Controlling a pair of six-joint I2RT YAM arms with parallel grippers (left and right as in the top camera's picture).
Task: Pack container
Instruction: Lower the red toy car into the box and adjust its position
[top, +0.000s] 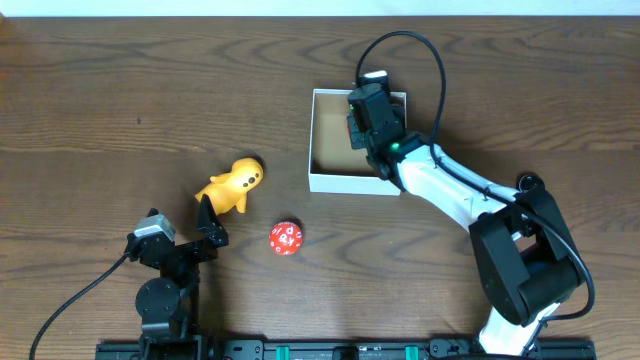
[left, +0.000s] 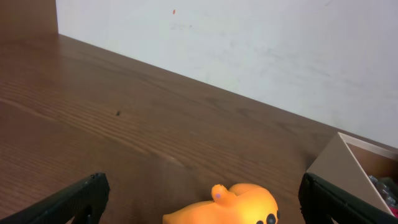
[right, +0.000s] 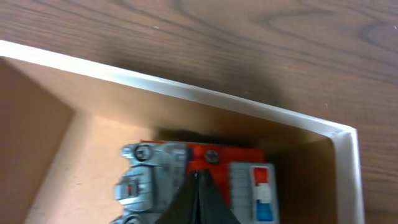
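The container (top: 345, 183) is a white-walled square box with a tan inside, at centre right of the table. My right gripper (top: 364, 128) hangs over its far right corner. In the right wrist view its fingers (right: 198, 180) are pressed together, tip over a red and grey robot toy (right: 155, 171) lying inside against the container wall (right: 205, 96). An orange duck-like toy (top: 232, 184) lies left of the container. My left gripper (top: 205, 228) sits just short of it, open, and the toy (left: 239, 205) shows between its fingers (left: 205, 210).
A red ball-shaped toy with white marks (top: 286, 239) lies on the wood in front of the container, right of my left gripper. The container's corner (left: 348, 165) shows at the right edge of the left wrist view. A white wall stands behind the table.
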